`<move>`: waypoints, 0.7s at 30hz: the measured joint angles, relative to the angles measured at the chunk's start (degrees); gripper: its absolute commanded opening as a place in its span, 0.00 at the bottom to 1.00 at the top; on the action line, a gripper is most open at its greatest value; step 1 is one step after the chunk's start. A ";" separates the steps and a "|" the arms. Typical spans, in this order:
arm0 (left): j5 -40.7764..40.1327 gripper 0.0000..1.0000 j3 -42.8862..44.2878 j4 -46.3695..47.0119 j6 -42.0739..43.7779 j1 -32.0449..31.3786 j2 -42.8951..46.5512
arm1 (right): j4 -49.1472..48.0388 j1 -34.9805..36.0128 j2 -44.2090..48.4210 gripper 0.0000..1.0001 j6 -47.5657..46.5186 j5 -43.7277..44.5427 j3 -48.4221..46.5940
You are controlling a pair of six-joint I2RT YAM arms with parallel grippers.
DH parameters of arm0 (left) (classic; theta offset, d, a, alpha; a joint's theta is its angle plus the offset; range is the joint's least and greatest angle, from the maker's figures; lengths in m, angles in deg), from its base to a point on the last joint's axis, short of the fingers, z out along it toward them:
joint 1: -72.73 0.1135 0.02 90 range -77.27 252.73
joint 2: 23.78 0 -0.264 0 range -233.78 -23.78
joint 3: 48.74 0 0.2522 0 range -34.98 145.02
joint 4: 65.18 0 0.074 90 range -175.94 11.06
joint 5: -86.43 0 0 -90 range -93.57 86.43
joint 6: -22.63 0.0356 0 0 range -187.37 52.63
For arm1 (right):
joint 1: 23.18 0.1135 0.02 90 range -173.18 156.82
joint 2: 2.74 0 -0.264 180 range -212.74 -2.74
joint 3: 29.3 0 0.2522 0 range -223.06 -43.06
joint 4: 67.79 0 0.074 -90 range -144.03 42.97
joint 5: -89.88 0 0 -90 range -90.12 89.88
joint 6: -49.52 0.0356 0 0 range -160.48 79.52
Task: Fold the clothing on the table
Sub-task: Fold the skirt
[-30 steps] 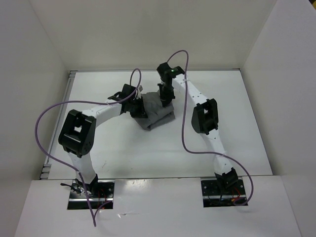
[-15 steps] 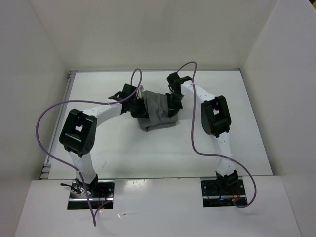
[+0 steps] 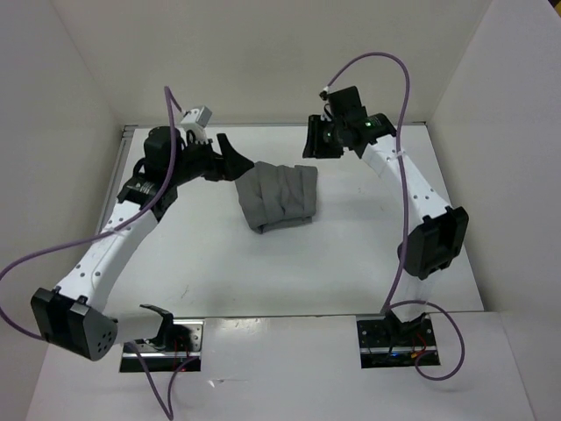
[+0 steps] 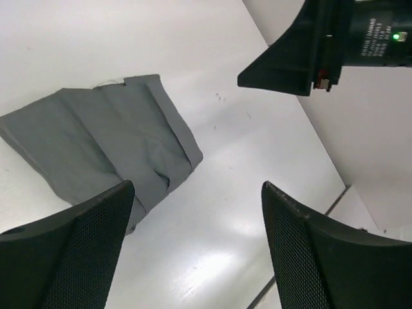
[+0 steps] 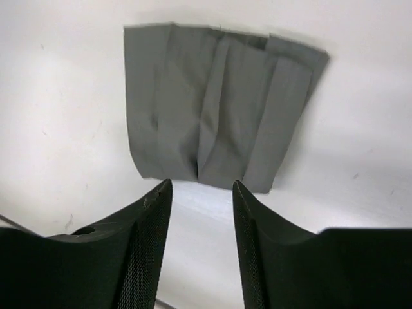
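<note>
The clothing (image 3: pixel 279 197) is a grey folded bundle with lengthwise creases, lying free on the white table (image 3: pixel 219 263) a little behind its middle. My left gripper (image 3: pixel 231 161) hovers just off the bundle's left back corner, open and holding nothing. My right gripper (image 3: pixel 316 139) hangs behind and to the right of the bundle, also open and apart from it. In the left wrist view the clothing (image 4: pixel 109 141) lies beyond the wide-spread left gripper (image 4: pixel 197 185). In the right wrist view the clothing (image 5: pixel 212 122) lies past the right gripper (image 5: pixel 202 183), whose jaws have only table between them.
White upright walls (image 3: pixel 79 105) close in the table on the left, back and right. Purple cables (image 3: pixel 53 254) loop off both arms. The arm bases (image 3: pixel 162 338) sit at the near edge. The right gripper's black body (image 4: pixel 302 58) shows at the top of the left wrist view.
Both grippers opened and let go of the clothing. The left arm swung back to the left, the right arm lifted toward the back right. The clothing now lies spread flatter.
</note>
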 measured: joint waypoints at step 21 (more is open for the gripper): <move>6.14 1.00 -29.70 0.68 -10.32 -1.36 20.39 | -26.03 2.64 32.65 0.10 16.41 -7.52 50.84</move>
